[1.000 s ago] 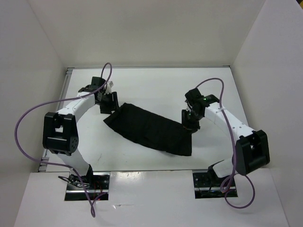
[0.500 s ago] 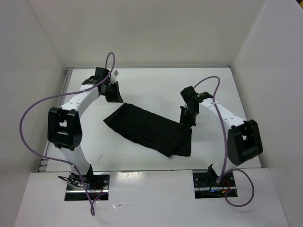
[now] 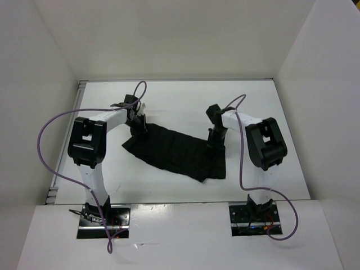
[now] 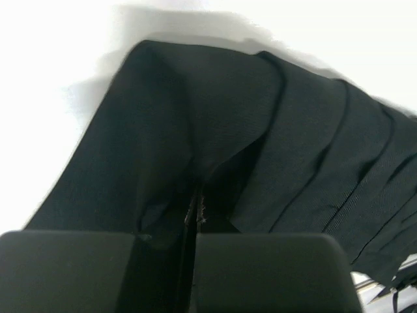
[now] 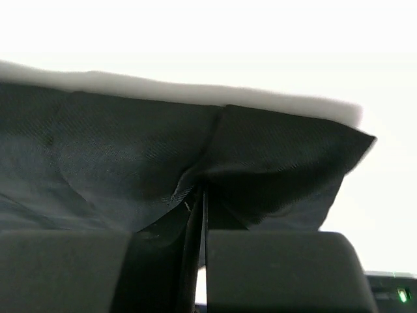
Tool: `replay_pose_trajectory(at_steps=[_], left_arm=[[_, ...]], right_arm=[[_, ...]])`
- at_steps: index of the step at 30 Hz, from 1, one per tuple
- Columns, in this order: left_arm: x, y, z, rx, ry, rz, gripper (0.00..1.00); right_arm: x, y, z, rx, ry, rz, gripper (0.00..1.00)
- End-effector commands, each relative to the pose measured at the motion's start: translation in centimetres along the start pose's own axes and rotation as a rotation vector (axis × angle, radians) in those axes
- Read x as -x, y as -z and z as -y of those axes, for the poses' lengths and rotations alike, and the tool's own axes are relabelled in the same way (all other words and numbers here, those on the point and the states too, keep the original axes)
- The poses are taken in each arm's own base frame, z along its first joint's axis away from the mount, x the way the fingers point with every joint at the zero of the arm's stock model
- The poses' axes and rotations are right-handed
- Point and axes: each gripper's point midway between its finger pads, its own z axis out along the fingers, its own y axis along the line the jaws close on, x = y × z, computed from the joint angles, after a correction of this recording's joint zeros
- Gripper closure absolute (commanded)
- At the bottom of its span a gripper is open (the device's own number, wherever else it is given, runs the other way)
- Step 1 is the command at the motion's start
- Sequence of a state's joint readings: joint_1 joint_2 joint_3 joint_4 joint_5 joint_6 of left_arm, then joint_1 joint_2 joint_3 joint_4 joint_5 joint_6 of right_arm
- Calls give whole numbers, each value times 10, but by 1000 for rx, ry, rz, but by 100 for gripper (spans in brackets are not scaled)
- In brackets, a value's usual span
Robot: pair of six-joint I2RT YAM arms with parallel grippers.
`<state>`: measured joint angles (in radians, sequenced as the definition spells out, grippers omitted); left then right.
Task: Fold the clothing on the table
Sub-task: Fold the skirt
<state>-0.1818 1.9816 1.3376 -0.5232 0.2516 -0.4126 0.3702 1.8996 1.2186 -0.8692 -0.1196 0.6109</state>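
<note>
The clothing [image 3: 177, 153] lay slantwise across the middle of the table [image 3: 169, 95], its right end drawn slightly inward compared with a second before. Your left gripper [image 3: 139, 127], which had stood spread and then pulled off toward the far edge, had come back onto the far-left corner and pressed together on a tuck of fabric. Your right gripper [image 3: 215, 140] had likewise closed, pinching the far-right corner. That likely meant both corners were secured and the fold could begin. Both arms were bent sharply, elbows high, wrists pitched down at the cloth.
</note>
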Motion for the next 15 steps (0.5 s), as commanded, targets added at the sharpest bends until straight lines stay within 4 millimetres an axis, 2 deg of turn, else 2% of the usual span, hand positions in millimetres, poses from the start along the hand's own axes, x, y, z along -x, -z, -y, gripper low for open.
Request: replay_pose_trajectory(at_steps=[1,2,3,4,5,6,7,8,9,10,11,13,15], left_arm=[[-17,-12,1,10,18,-35,100],[-22,-14,9,4,-5,-43,100],[-24,-17,8,8,-2,-52,100],[-22,-17,14,1,-18,-47,100],[-18,-16,16,-3,-21,-38,100],[-21,-16,20,-6,-32,-42,100],[-21,-16,20,-6,-32,-42,100],[-21,-16,20,-6,-32,-42,100],[-21,-14,25,-11,-42,-37,100],[-21,-14,25,-11,-33,-37,100],[-18,-13,27,-14,-36,-29,100],[-14,-12,29,-18,-38,-21,100],[-5,-9,32,-18,-55,5,100]], right_arm=[[84,-4,-18,21,-22,214,94],[105,11,-32,47,-10,274,94],[117,18,-30,45,-12,296,94],[133,35,-34,52,-21,344,94],[139,42,-36,49,-9,371,94],[142,59,-37,55,6,404,92],[144,72,-40,71,18,431,75],[142,91,-40,91,50,473,62],[139,96,-37,92,68,482,51],[136,96,-30,85,76,483,36],[132,99,-28,78,87,477,34],[129,93,1,-17,82,462,30],[130,90,20,-92,92,464,29]])
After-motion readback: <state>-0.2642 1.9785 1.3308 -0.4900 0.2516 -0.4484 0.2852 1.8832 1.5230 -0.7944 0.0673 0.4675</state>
